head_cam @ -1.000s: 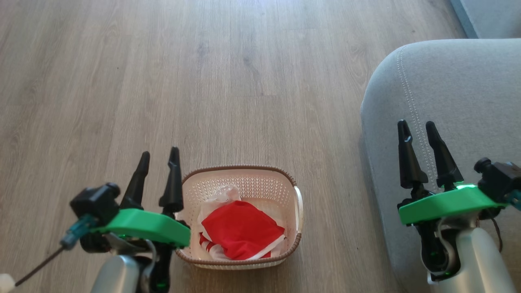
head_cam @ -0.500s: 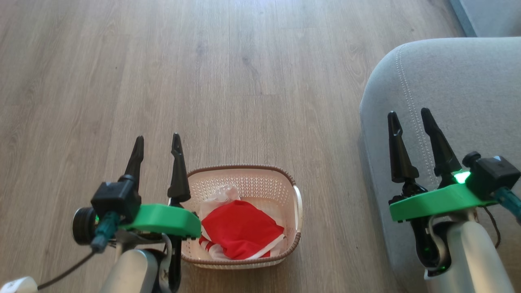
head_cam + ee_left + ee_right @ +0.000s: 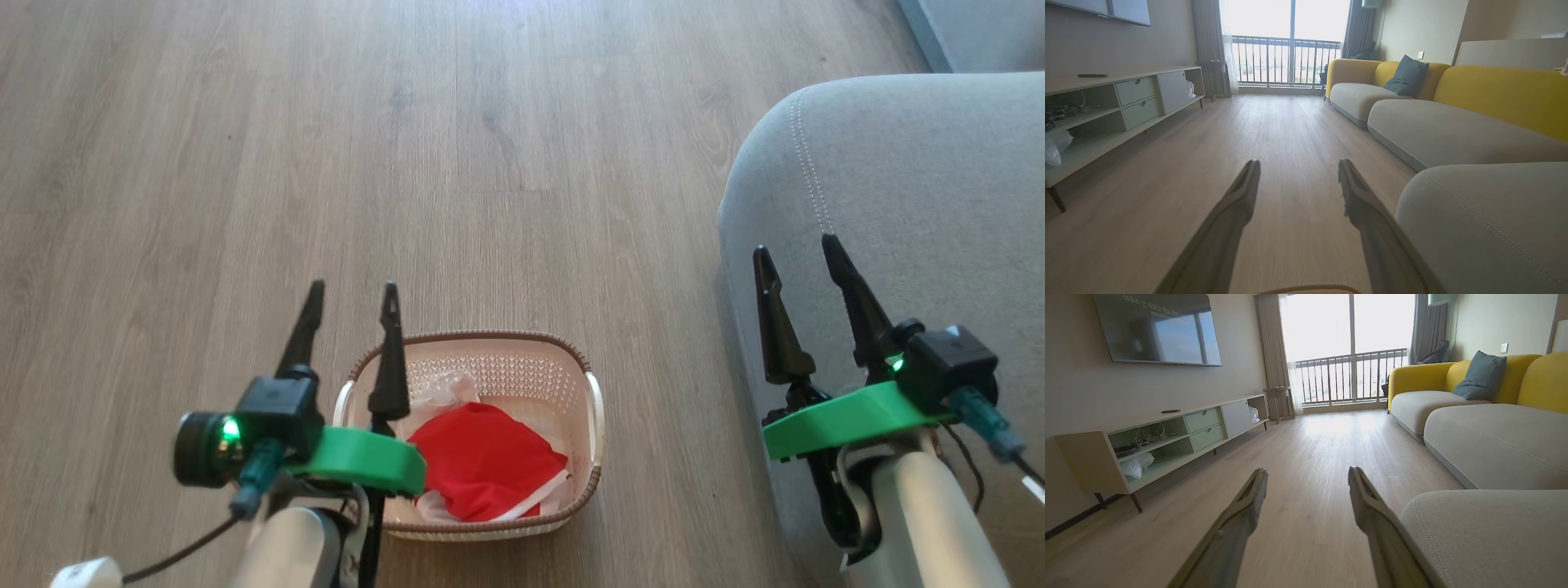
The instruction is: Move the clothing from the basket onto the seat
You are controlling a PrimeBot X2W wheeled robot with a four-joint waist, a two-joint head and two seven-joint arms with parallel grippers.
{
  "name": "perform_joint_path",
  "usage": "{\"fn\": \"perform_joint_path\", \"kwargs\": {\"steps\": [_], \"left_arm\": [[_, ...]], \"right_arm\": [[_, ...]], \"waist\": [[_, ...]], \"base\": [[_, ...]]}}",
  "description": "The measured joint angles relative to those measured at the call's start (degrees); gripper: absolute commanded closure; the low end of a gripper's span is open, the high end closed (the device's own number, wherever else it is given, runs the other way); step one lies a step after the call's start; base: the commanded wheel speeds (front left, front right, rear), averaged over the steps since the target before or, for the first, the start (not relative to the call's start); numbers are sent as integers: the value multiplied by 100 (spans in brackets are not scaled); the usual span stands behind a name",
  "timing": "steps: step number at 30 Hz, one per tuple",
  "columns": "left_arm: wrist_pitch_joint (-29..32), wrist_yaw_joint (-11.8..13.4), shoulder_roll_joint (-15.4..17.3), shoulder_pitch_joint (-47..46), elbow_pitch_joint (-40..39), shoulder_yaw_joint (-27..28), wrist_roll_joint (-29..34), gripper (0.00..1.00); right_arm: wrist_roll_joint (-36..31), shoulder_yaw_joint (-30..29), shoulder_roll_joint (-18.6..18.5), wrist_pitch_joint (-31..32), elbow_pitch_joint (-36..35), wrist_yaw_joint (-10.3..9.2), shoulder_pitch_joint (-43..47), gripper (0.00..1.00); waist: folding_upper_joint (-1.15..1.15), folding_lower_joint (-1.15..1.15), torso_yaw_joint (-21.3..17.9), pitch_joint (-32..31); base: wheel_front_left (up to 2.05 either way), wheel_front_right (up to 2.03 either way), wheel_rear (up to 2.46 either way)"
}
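Over on the left, the left gripper hovers by the left side of the basket, fingers spread wide with nothing between them. The basket sits on the floor, and the clothing lies crumpled inside it, red with white trim. It looks soft and light, likely to drape and slump once lifted. The raised red fold in the middle seems the best place to pinch, deep enough to catch fabric and not just trim. It could snag on the perforated wall, so lift straight up. The right gripper hangs over the edge of the seat, fingers parted too, empty.
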Motion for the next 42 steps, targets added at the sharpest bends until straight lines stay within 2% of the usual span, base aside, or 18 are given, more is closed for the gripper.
{"fn": "perform_joint_path", "kwargs": {"steps": [6,15,19,42], "left_arm": [[-130,-391,-189,48,567,155,425,0],[-186,-657,-254,58,1192,156,831,0],[-186,-659,-275,58,1284,147,980,0],[-186,-666,-287,58,1449,133,836,0]], "right_arm": [[-337,3,-3,-125,466,1,9,0],[-698,12,-4,-224,1192,1,7,0],[-689,-5,-4,-224,1344,1,1,0],[-639,53,-5,-224,1414,1,-93,0]], "waist": [[0,0,-21,-18],[0,0,-43,-53],[0,0,-38,-59],[0,0,-60,-1]], "base": [[0,0,0],[0,0,0],[0,0,0],[0,0,0]]}}
